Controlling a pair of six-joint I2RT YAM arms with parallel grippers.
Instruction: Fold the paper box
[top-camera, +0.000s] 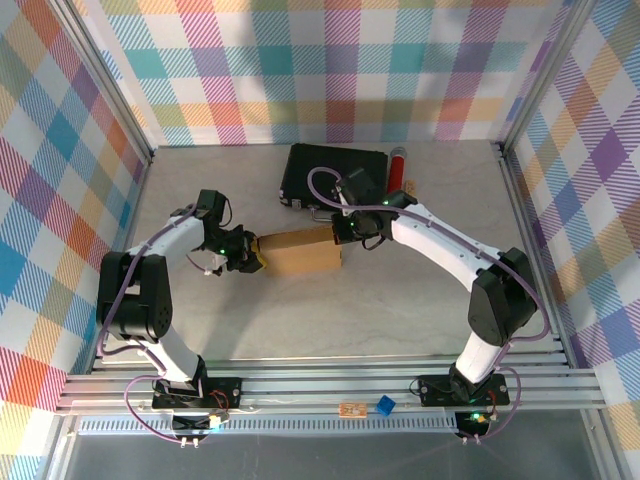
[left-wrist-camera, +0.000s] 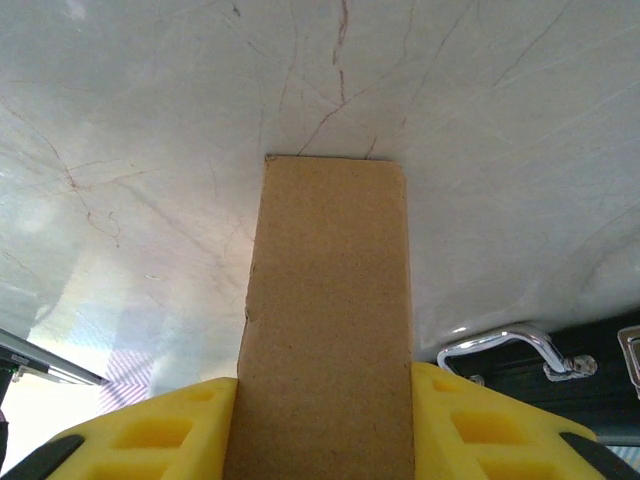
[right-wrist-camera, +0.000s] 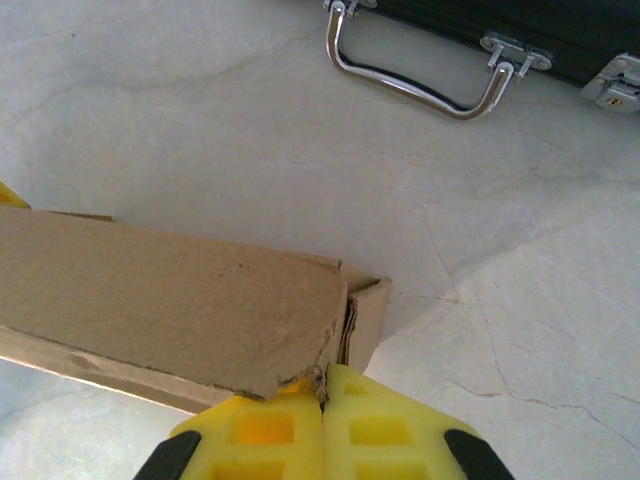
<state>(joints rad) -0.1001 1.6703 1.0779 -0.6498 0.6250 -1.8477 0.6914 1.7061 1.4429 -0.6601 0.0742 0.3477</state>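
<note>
The paper box (top-camera: 298, 252) is a small brown cardboard block at the table's middle, held between both arms. My left gripper (top-camera: 252, 252) clamps its left end. In the left wrist view the yellow fingers (left-wrist-camera: 180, 430) press on both sides of the box (left-wrist-camera: 330, 300), which reaches away from the camera. My right gripper (top-camera: 340, 232) is at the box's right rear corner. In the right wrist view its fingertips (right-wrist-camera: 322, 385) are pressed together on the ragged edge of the top flap (right-wrist-camera: 170, 300), next to an end flap standing slightly ajar.
A black hard case (top-camera: 335, 175) with a chrome handle (right-wrist-camera: 420, 75) lies just behind the box, and a red cylinder (top-camera: 397, 168) stands beside it. Checked walls enclose the marble table on three sides. Small blue (top-camera: 385, 405) and orange bits lie on the front rail.
</note>
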